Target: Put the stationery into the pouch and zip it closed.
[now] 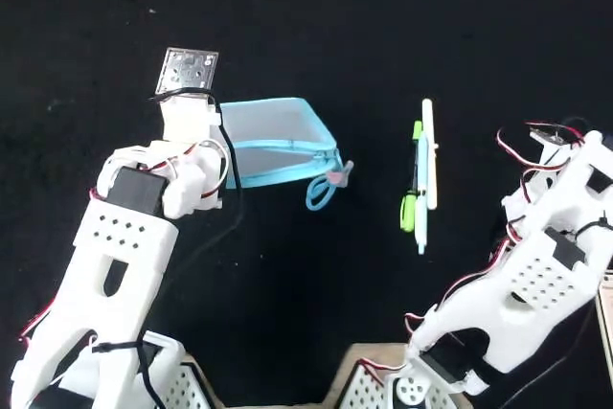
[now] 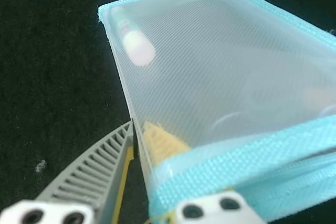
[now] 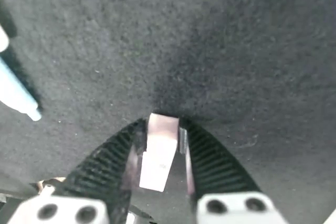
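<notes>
- Left gripper (image 1: 218,155) (image 2: 142,136): clamped on the pouch (image 1: 278,136) (image 2: 220,77) at its end edge, the end away from the pens (image 1: 422,174). The grey finger (image 2: 100,182) is on one side of the mesh, and the other finger's yellow pad shows through it.
- Pouch: translucent mesh with light blue trim, held up at its clamped end over the black table cloth (image 1: 287,284) in front of the left arm. The zipper band (image 2: 247,161) runs along the side nearest the wrist camera. Can't tell if it's open or zipped.
- Blue pull loop (image 1: 321,191) with a small pink tag (image 1: 337,177) hangs off the pouch corner nearest the pens and lies on the cloth.
- Inside the pouch: a white cylinder (image 2: 131,40), seen through the mesh, up against the clamped end edge near the far corner. Can't tell exactly what it is.
- Right gripper (image 3: 160,129): opening, with a small white block (image 3: 157,158) between the two black fingers just over the cloth. Contact with the cloth is unclear.
- Right arm (image 1: 546,275): folded at the table's right side, well apart from the pouch.
- Pens: white pen (image 1: 430,155), light blue pen (image 1: 421,200) and green marker (image 1: 409,210) lie loose side by side, pointing away from the robot, between the pouch and the right arm.
- Light blue pen's tip (image 3: 21,100) lies on the cloth off to one side of the right gripper, apart from it.
</notes>
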Controlling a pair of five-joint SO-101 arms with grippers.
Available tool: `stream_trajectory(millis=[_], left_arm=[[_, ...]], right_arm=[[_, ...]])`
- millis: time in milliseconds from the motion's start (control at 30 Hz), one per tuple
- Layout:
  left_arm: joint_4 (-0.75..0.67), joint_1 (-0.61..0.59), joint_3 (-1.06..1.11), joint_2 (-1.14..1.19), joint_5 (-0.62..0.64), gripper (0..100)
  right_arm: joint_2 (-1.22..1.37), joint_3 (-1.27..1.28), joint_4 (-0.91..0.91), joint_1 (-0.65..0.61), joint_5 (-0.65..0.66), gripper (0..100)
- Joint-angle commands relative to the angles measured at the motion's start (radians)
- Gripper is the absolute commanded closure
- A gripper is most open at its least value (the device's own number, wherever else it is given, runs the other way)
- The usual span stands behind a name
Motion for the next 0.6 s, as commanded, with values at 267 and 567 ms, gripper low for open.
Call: stream_trajectory(millis=[267,567], left_arm=[[-0.006,0.016,0.027,0.008,0.009,97],[-0.005,0.016,0.028,0.008,0.009,97]], right_arm=[[-0.375,0.354,-0.166,-0.029,-0.014,84.2],[-0.490,0.573,-0.411,-0.037,-0.066,84.2]])
